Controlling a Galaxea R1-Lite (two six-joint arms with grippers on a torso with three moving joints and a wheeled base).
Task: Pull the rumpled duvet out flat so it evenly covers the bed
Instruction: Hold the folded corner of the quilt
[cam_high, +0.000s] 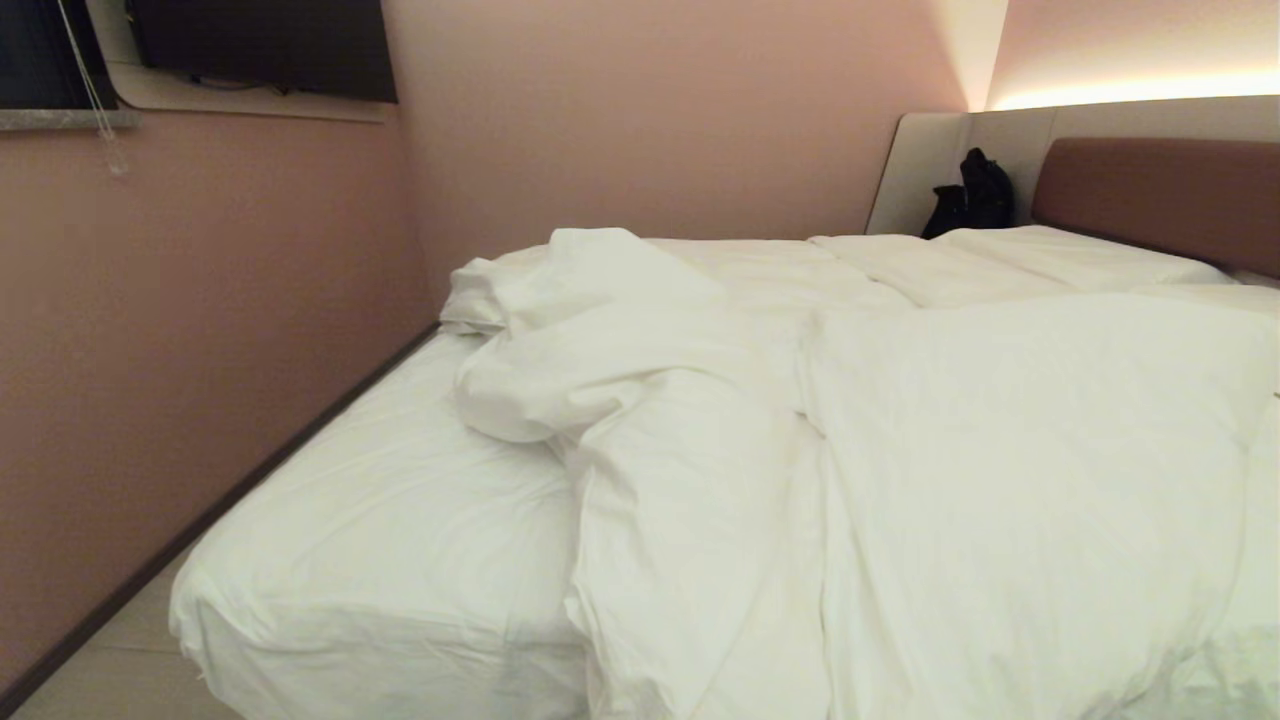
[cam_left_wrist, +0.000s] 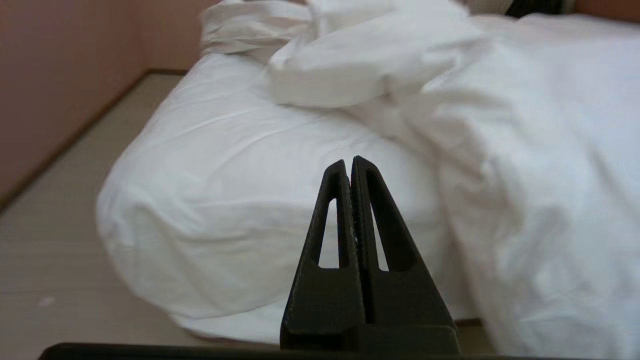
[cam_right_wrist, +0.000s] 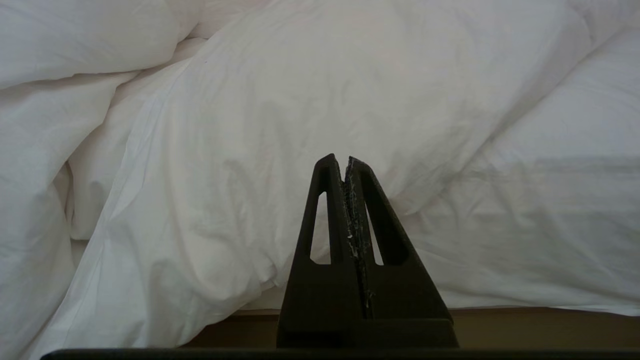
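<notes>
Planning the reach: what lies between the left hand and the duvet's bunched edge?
Only bare mattress sheet between left hand and duvet, per the left wrist view.

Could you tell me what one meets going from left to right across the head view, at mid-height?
Pink wall → bare sheeted part of the bed → rumpled duvet.

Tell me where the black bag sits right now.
In the head view the black bag stands at the far end of the bed, leaning against the pale panel just left of the brown headboard, behind the pillows.
</notes>
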